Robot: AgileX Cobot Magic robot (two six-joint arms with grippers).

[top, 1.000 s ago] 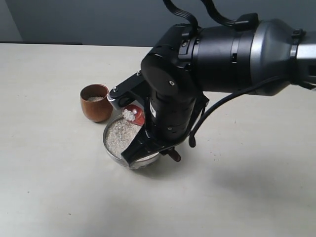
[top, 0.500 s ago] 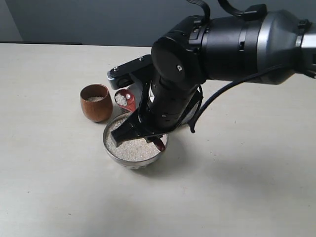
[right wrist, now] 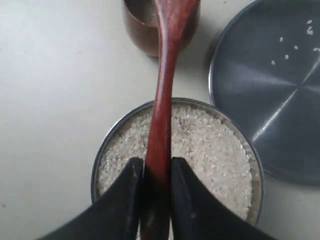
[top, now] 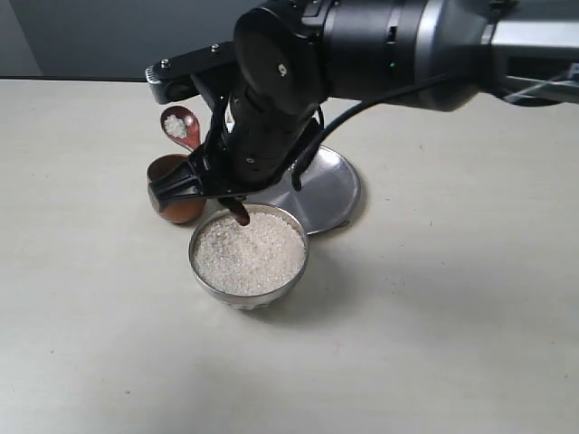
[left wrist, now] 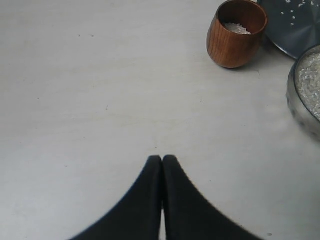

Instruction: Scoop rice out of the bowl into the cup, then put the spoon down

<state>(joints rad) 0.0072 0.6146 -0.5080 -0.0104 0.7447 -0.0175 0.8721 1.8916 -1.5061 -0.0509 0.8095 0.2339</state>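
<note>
The right claw gripped the spoon by the lower part of its handle. The head carried a small heap of rice and hung above the cup, just beside the bowl full of rice. The spoon looked light, stiff and smooth, so I think it could twist in the grip; a hold nearer the middle seems safer. Loose rice spills easily. The left claw was closed and empty over the bench.
</note>
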